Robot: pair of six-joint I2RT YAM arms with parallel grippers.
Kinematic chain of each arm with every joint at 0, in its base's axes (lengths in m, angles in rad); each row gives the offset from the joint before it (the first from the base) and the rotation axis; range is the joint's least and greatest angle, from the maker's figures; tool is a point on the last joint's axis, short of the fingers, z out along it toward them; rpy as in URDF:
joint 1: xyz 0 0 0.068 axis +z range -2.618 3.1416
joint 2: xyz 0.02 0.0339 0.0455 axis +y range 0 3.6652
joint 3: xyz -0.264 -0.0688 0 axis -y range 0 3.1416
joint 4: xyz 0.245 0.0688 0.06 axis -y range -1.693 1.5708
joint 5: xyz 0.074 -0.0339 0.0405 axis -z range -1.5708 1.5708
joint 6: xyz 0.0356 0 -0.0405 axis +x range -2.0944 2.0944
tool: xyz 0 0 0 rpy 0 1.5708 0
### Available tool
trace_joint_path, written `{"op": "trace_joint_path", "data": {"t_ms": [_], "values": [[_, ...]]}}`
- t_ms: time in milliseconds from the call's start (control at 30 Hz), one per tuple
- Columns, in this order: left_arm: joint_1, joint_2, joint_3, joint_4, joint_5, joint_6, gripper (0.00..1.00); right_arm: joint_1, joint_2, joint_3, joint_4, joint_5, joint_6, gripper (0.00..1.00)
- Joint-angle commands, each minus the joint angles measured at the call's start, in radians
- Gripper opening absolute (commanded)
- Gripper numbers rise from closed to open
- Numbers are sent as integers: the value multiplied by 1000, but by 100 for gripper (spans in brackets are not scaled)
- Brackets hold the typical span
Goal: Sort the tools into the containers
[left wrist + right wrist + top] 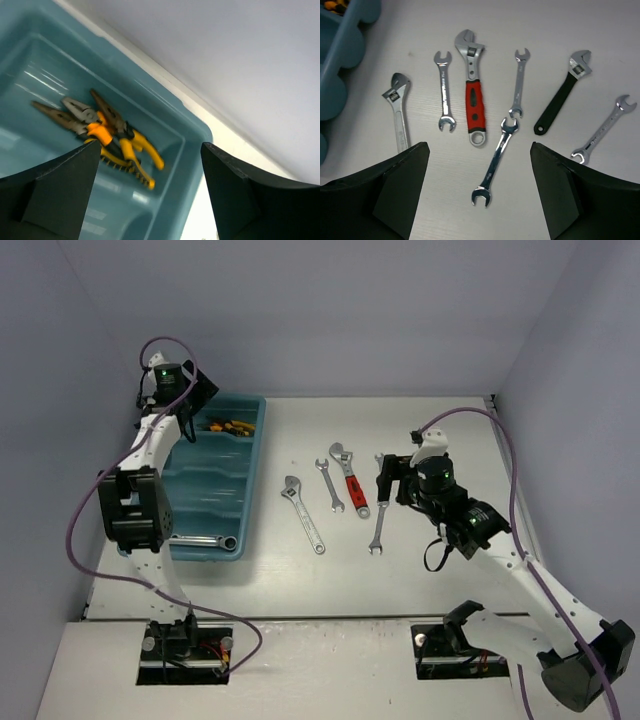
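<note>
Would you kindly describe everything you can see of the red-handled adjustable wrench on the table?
The red-handled adjustable wrench lies flat on the white table, head toward the far edge. The head is bright silvery metal with an open jaw and a dark adjuster; a red grip covers the handle, ending in a bare metal ring. A plain spanner and a slimmer spanner flank it, neither touching.

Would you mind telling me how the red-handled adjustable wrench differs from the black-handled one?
The red-handled adjustable wrench has a red grip; the black-handled adjustable wrench a black one. In the right wrist view the red-handled one lies nearly vertical, the black-handled one slants. The red-handled one looks broader than the black-handled. Both have silver heads and lie on the table.
</note>
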Motion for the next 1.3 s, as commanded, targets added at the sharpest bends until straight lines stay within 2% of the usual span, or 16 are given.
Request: {"op": "trace_joint_path", "data": {"t_ms": [0,200,333,467,600,1000,1100,1267], "values": [[-62,-243,77,-216,-78,249,79,-82,52,20,-21,33,75,78],[-232,-423,-41,-402,-169,357,79,-135,133,-9,-46,8,156,71],[-351,-522,-139,-499,-166,353,79,-134,215,-23,-49,-19,202,61],[-483,-623,-234,-575,-225,366,79,-134,319,-28,-52,-55,249,54],[-567,-711,-332,-601,-243,322,79,-131,420,-30,-49,-69,269,52],[-612,-866,-447,-623,-246,271,79,-63,652,21,-49,-40,303,49],[-612,-869,-455,-623,-246,281,79,-56,699,28,-48,-26,324,45],[-613,-868,-455,-623,-239,295,79,-59,746,19,-48,-34,343,31]]}}
